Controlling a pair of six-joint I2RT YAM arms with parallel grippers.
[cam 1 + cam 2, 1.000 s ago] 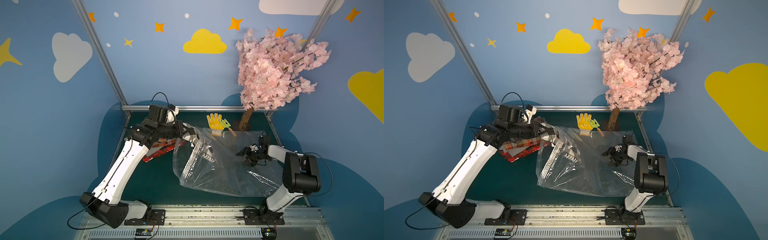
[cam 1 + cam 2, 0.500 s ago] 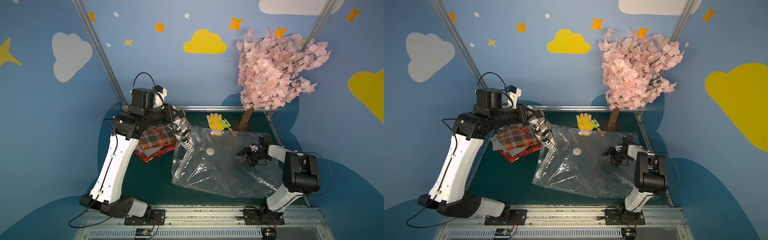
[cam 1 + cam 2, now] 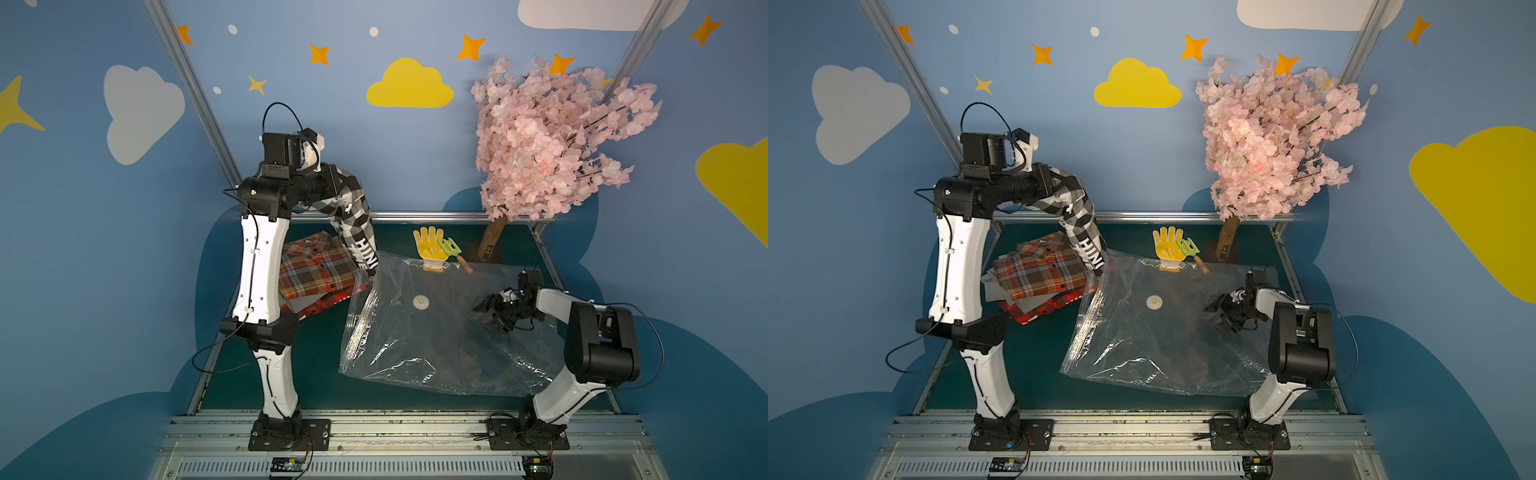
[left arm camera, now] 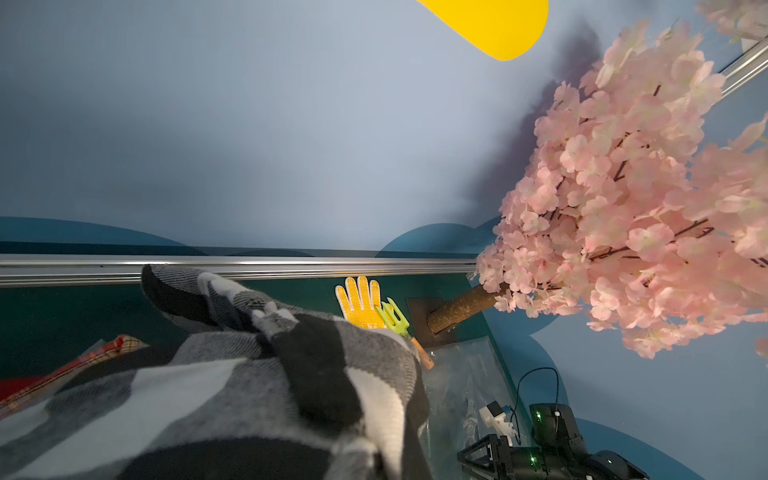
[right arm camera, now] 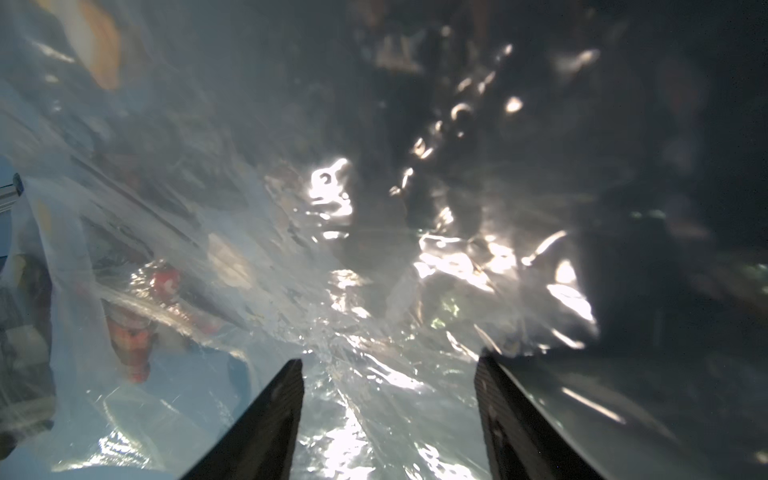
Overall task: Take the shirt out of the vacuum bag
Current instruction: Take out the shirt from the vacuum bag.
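Observation:
The vacuum bag [image 3: 436, 345] [image 3: 1163, 345] lies flat and clear on the green table, its white valve [image 3: 420, 301] facing up. My left gripper [image 3: 328, 187] is raised high at the back left and shut on the black-and-white checked shirt [image 3: 353, 220] [image 3: 1081, 220], which drapes over its jaws and fills the left wrist view [image 4: 249, 395]. The shirt hangs down to the bag's zip-seal mouth [image 3: 368, 274]. My right gripper [image 3: 488, 311] [image 5: 388, 374] rests on the bag's right part, its fingers [image 5: 274, 411] wide apart over the film, gripping nothing.
A pile of folded plaid shirts [image 3: 316, 274] sits left of the bag, under the hanging shirt. A yellow glove [image 3: 430, 247] and green toy rake [image 3: 453, 249] lie by the back rail [image 3: 415, 216]. A pink blossom tree [image 3: 552, 145] overhangs the back right corner.
My left arm has risen and swung back to the left, drawing the checked shirt up out of the bag. The bag has sunk flat. The right gripper has stayed in place.

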